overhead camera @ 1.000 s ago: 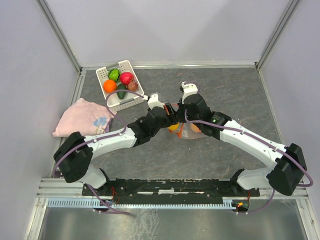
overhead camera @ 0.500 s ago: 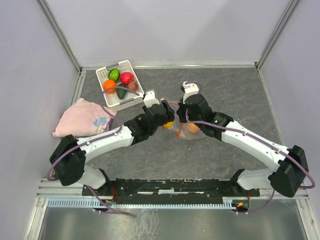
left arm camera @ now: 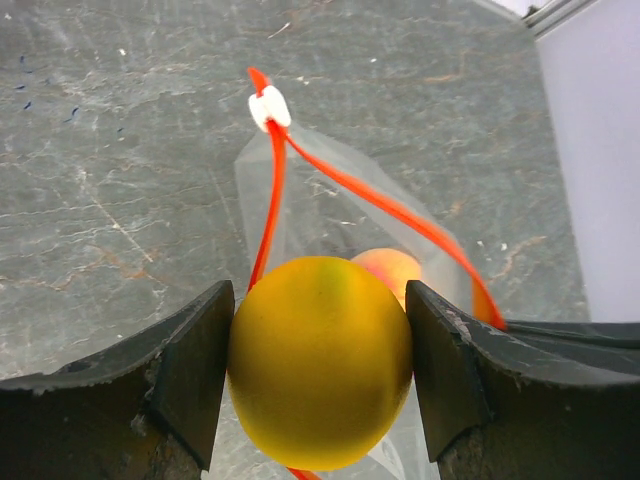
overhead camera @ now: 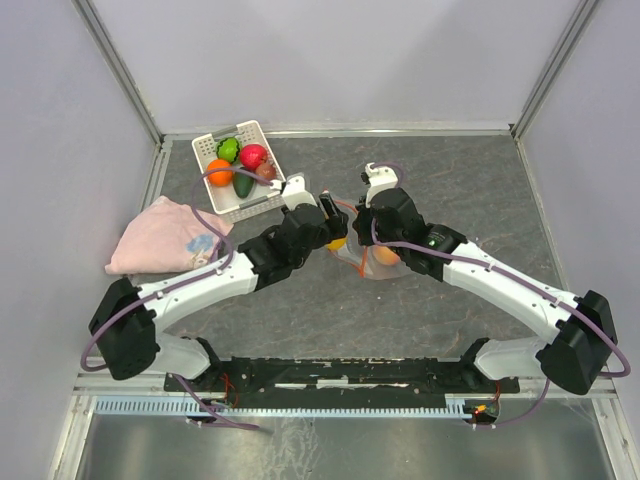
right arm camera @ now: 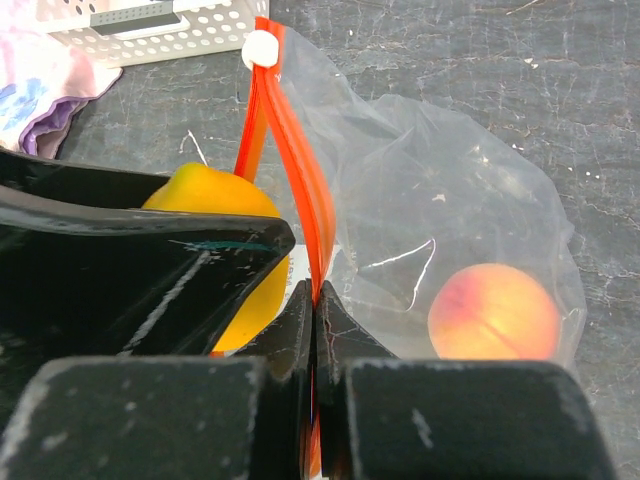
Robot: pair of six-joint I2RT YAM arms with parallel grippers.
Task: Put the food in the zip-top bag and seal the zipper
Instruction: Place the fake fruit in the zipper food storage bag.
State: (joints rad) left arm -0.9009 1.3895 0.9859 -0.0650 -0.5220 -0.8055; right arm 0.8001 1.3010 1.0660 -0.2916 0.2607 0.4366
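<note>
My left gripper (left arm camera: 320,335) is shut on a yellow fruit (left arm camera: 320,375) and holds it just left of the clear zip-top bag's (left arm camera: 335,210) open mouth. In the top view the left gripper (overhead camera: 334,224) and the yellow fruit (overhead camera: 337,241) are beside the bag (overhead camera: 376,264). My right gripper (right arm camera: 316,296) is shut on the orange-red zipper strip (right arm camera: 297,190) and holds the bag's mouth edge up. A peach fruit (right arm camera: 492,312) lies inside the bag. The white slider (right arm camera: 262,48) sits at the strip's far end.
A white perforated basket (overhead camera: 262,206) at the back left holds an orange fruit (overhead camera: 219,172), a bright green one (overhead camera: 229,149), a red-pink one (overhead camera: 253,156), a dark green one (overhead camera: 243,185) and a brownish one (overhead camera: 266,171). A pink cloth (overhead camera: 165,236) lies left.
My left arm has shifted left and farther back with the yellow fruit, a little away from the bag. The right gripper has kept its hold on the strip.
</note>
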